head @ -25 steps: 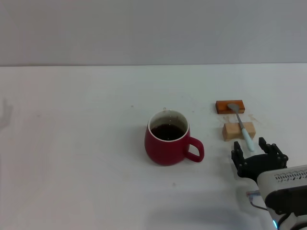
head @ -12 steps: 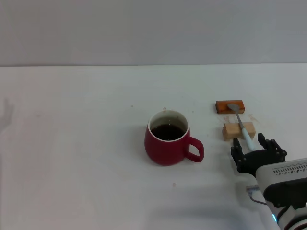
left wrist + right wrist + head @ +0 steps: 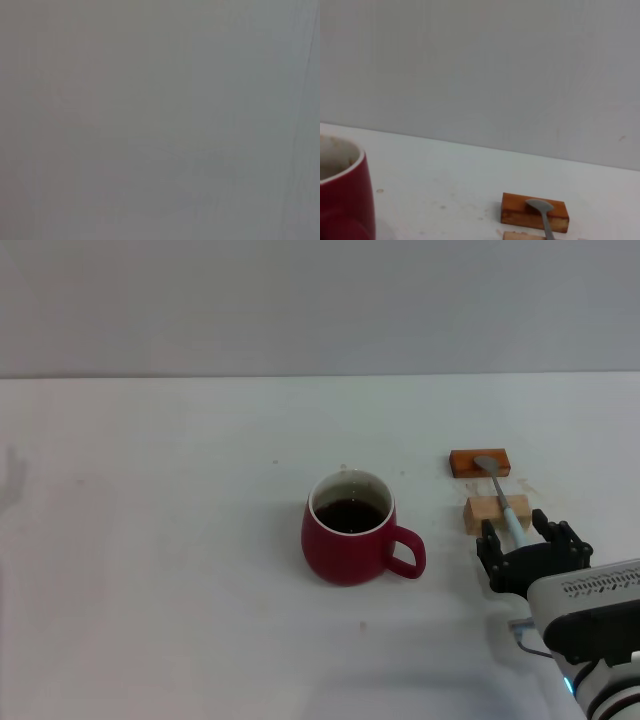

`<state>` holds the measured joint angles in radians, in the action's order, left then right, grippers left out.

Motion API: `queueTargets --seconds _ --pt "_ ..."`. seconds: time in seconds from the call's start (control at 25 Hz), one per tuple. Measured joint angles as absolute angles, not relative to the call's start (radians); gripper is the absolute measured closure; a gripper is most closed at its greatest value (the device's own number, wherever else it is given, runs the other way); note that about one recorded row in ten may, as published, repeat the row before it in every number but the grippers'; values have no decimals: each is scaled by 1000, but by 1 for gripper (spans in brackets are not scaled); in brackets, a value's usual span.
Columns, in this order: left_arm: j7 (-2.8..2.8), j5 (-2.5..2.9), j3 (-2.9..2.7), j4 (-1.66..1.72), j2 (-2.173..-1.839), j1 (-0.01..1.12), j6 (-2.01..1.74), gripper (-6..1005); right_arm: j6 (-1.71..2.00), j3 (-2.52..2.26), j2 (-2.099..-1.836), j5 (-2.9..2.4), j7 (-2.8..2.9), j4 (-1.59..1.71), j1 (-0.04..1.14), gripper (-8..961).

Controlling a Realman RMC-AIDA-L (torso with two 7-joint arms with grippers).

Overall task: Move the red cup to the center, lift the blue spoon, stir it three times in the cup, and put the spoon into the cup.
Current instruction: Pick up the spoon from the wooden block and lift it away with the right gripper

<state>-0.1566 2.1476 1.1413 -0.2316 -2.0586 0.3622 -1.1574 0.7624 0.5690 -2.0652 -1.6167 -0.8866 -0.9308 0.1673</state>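
Note:
The red cup (image 3: 348, 529) stands near the table's middle with dark liquid inside, its handle toward the right; part of it shows in the right wrist view (image 3: 342, 200). The blue spoon (image 3: 503, 503) lies across two wooden blocks, its silver bowl on the orange block (image 3: 479, 462) and its pale blue handle over the tan block (image 3: 496, 512). Its bowl shows in the right wrist view (image 3: 541, 209). My right gripper (image 3: 524, 539) is open, its fingers either side of the handle's near end. The left gripper is out of view.
The orange block also shows in the right wrist view (image 3: 534, 212). The white table (image 3: 160, 540) ends at a grey wall behind. The left wrist view shows only a plain grey surface.
My right gripper has moved forward toward the spoon, its fingers now flanking the handle's near end. Cup, spoon and blocks have not moved.

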Motion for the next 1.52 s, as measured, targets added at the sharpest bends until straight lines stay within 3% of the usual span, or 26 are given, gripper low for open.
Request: queueTargets --seconds 0.56,0.8,1.24,1.52 --pt "-156 2148 1141 -229 -2059 356 -1179 139 763 569 -2072 -1617 -885 -929 164 374" --pt "-157 2148 1141 -231 -2059 349 -1186 139 760 578 -2074 -1617 -885 -928 161 503" --pt "-158 2149 1141 -232 -2059 344 -1196 140 760 578 -2073 -1617 -885 -930 161 510" --pt "-158 2149 1141 -232 -2059 344 -1198 140 764 580 -2073 -1617 -885 -928 159 599"
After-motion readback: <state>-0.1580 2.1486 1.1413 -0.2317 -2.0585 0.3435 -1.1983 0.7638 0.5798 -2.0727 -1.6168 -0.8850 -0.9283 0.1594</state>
